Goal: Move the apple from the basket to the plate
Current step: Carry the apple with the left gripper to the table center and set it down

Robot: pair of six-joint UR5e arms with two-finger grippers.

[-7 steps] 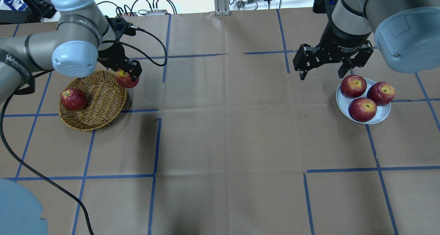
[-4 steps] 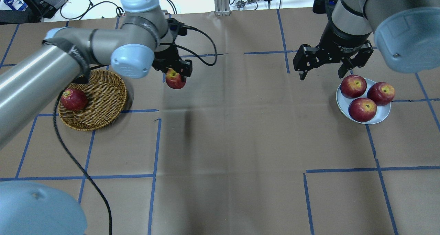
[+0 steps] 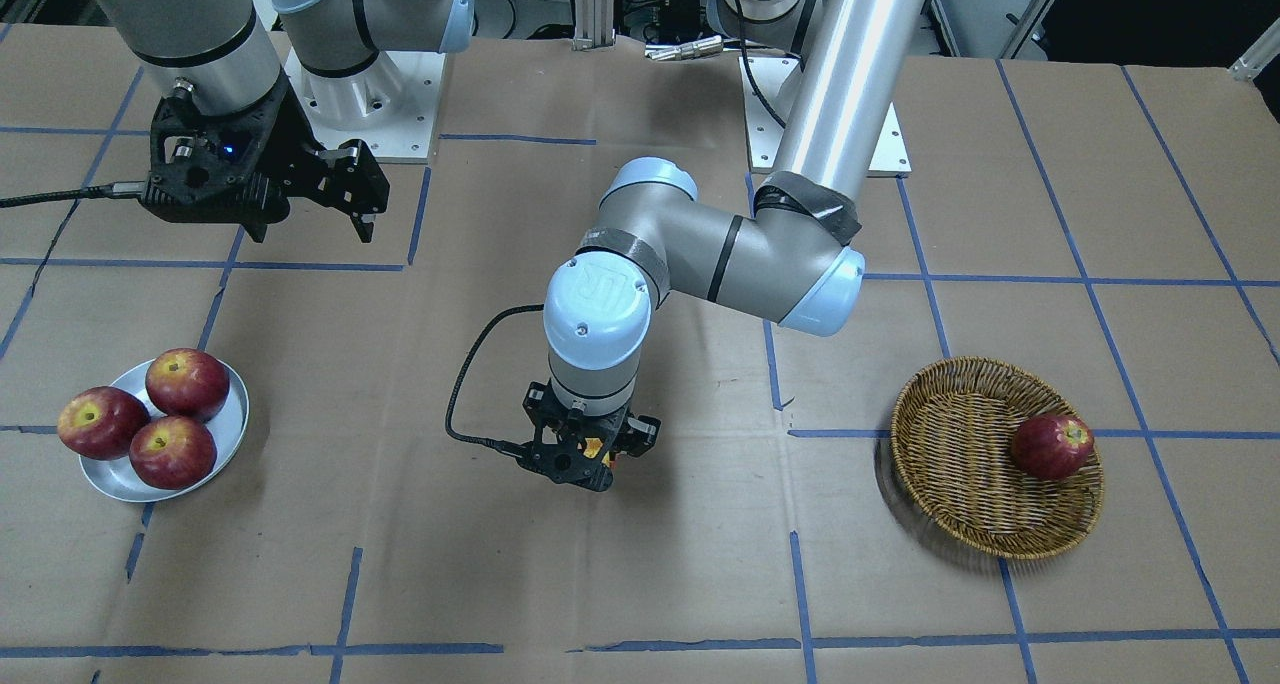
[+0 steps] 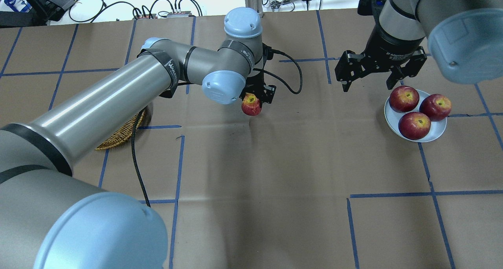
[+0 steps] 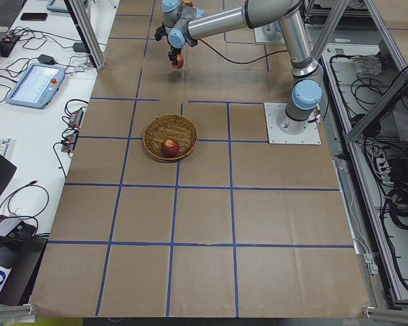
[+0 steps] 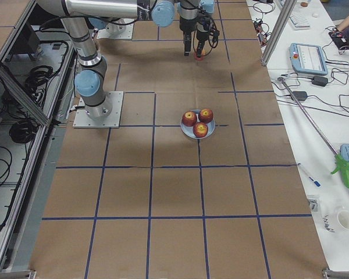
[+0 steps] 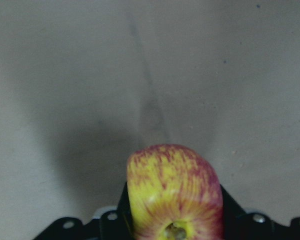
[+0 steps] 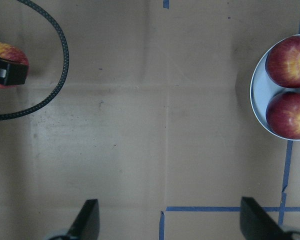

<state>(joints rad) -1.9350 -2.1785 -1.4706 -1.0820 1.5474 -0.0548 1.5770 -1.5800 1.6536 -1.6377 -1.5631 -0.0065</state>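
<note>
Left gripper (image 4: 256, 101) clamped the apple (image 4: 251, 105) mid-table, right gripper (image 4: 369, 84) hung open; plate (image 4: 437, 133) already held three apples (image 4: 414, 125), so it might roll off.

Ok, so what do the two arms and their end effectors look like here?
Both arms are silver-grey tubes with pale blue joint caps; the left arm has black bands and a UR logo on one cap. Both end effectors are black and two-fingered. A black cable loops to the left end effector; the right end effector bears white lettering.
</note>
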